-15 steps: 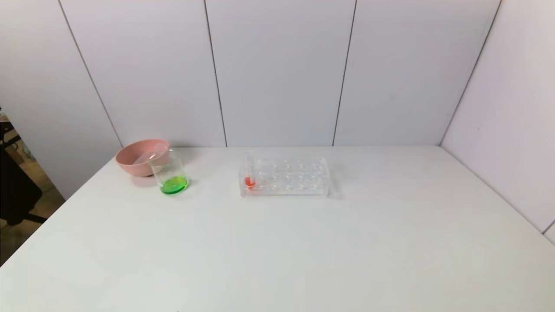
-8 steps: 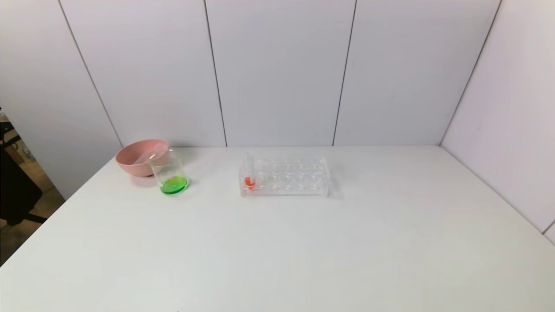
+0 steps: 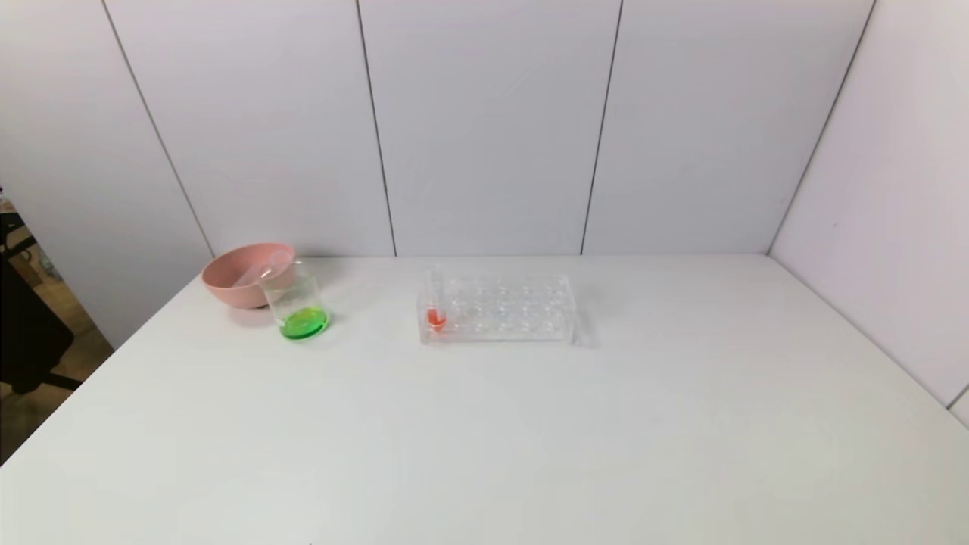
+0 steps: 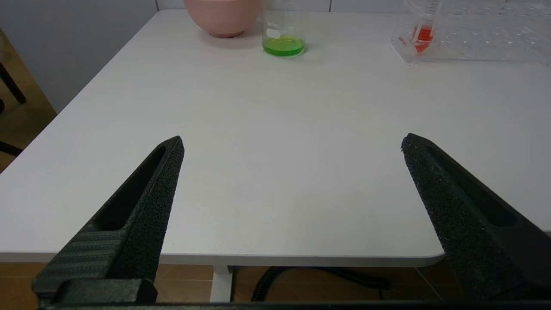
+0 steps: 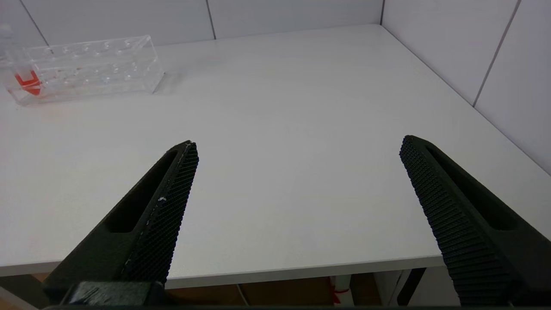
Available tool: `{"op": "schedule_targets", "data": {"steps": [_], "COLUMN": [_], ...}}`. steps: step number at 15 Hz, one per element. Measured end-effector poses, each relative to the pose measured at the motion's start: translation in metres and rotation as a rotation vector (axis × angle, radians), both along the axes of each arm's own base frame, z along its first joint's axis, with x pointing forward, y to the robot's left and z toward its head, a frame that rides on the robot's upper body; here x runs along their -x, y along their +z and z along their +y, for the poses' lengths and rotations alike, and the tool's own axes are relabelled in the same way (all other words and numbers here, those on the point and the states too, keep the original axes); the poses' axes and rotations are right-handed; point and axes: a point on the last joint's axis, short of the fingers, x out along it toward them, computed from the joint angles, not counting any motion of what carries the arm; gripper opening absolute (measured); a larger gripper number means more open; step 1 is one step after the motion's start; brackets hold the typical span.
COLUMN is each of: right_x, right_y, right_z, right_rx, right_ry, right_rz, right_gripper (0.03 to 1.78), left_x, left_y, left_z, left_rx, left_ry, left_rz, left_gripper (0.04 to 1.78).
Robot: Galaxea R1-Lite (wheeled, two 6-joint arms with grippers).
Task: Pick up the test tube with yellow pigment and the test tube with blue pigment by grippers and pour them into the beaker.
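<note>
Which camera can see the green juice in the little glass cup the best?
The left wrist view: the beaker stands unblocked, green liquid and printed marks clear. The head view shows it smaller, in front of the pink bowl. The right wrist view misses it entirely.

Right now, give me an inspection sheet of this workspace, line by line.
Surface: white table, no spills seen.
Job's things: beaker holds green liquid, standing in front of the pink bowl; an emptied tube lies in the bowl; no yellow or blue liquid seen.
Clutter: clear rack holding one red-liquid tube at its left end.
Grippers: left gripper and right gripper open, empty, at the table's near edge.
Cables: black cable under the table.
Surroundings: white wall panels; dark chair at left.
</note>
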Motion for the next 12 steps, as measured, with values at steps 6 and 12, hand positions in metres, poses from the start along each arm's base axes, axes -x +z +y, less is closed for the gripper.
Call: {"op": "schedule_targets", "data": {"steps": [6, 12], "right_x": [0.0000, 0.0000], "right_y": [0.0000, 0.0000], "right_z": [0.0000, 0.0000], "right_rx": [0.000, 0.000], "right_ry": [0.000, 0.000], "right_rz": [0.000, 0.000], "right_gripper": [1.71, 1.71], "left_x": [0.0000, 0.0000], "left_y": [0.0000, 0.0000], "left_z": [0.0000, 0.0000], "left_rx": [0.000, 0.001], "left_ry": [0.000, 0.000], "left_rz": [0.000, 0.000], "left_gripper": [1.76, 1.76]}}
